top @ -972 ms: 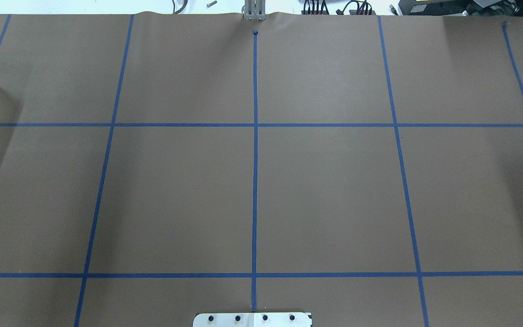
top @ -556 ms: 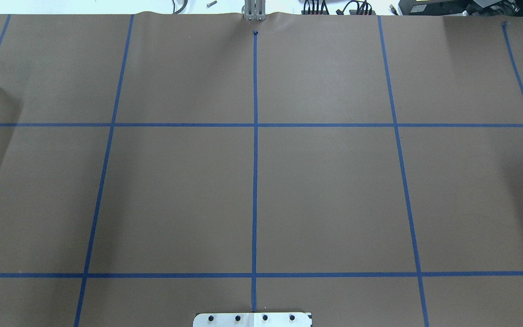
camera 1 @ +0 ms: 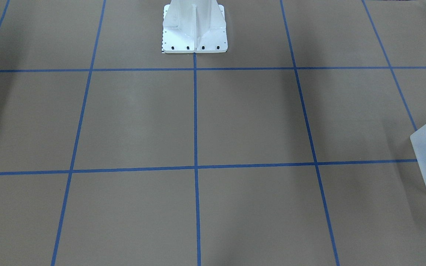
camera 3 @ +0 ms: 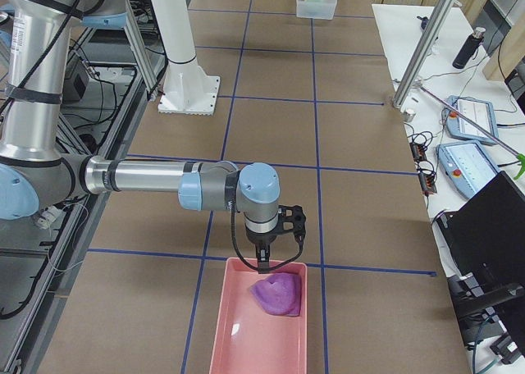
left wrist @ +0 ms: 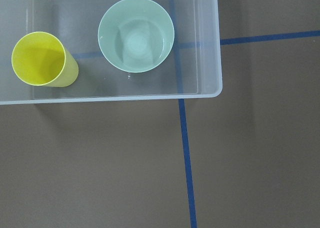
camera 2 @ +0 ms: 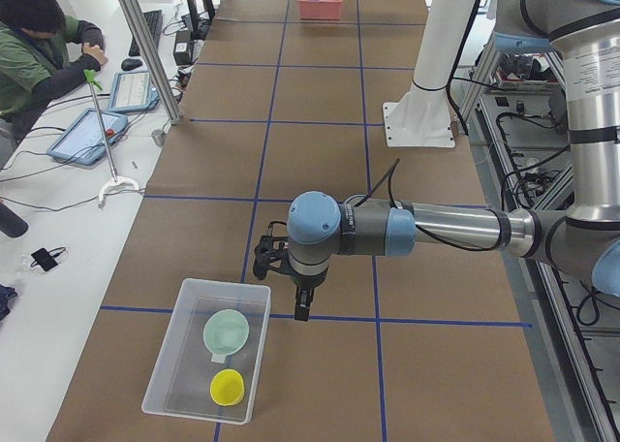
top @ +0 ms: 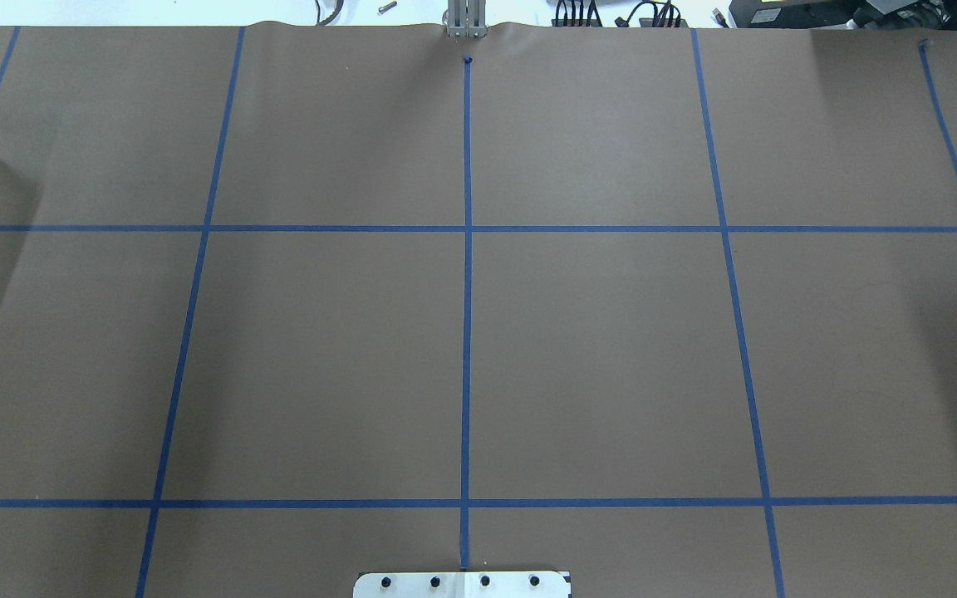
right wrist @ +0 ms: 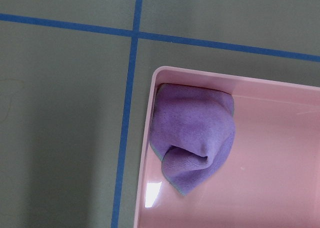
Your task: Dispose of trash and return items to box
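**Reporter:** Where do the items stand?

**Desk:** Nearest the table's left end, a small yellow plastic tumbler cup (left wrist: 44,60) stands upright inside the translucent frosted-white rectangular plastic box (left wrist: 207,63). The pale mint-green round bowl (left wrist: 136,34) sits beside it in the same box, not touching.

**Reporter:** And the arms?

**Desk:** The left gripper (camera 2: 300,304) hangs above the brown paper surface (camera 2: 320,112) near the box's far corner. Its opening cannot be told. At the far end, the right gripper (camera 3: 267,255) hangs at the rim of a pink plastic tray (camera 3: 238,333) holding a crumpled purple cloth (right wrist: 192,133). Its opening cannot be told either.
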Robot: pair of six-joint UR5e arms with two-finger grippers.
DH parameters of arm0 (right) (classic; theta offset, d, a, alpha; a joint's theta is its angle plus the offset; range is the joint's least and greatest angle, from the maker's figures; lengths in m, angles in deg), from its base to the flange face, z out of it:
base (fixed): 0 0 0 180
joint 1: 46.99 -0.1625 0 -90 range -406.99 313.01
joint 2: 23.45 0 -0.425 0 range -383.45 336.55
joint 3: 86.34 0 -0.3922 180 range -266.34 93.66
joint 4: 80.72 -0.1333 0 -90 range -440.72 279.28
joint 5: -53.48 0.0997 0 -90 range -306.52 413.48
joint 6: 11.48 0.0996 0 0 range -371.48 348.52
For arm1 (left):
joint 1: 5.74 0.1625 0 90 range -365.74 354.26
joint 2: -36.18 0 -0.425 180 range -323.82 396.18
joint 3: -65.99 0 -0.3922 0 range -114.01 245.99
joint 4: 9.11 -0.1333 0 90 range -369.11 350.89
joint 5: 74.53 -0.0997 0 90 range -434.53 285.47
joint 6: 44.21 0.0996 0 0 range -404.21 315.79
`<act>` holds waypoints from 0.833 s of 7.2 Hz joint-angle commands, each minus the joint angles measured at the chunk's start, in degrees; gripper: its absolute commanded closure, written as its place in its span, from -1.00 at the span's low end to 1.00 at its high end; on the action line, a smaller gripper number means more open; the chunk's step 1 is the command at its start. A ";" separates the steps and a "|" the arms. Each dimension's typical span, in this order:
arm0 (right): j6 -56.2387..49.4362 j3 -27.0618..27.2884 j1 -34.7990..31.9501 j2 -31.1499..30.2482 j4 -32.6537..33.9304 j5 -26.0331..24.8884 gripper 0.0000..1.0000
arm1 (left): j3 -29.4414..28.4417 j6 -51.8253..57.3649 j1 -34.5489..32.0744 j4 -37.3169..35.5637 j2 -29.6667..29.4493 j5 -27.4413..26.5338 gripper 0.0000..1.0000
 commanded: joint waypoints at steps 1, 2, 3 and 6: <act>0.09 0.66 0.09 -0.08 0.02 0.24 -1.00 | -0.11 0.00 0.00 0.07 0.00 -0.02 -0.98; 0.09 1.10 0.00 -0.08 0.02 0.06 -1.00 | -0.11 0.00 0.00 -0.02 0.09 -0.02 -0.98; 0.09 1.19 0.09 -0.08 0.02 0.06 -1.00 | -0.11 0.00 0.00 -0.02 0.09 -0.02 -0.98; 0.09 1.19 0.00 -0.17 0.02 0.15 -1.00 | -0.20 0.00 0.00 -0.02 0.26 -0.02 -0.98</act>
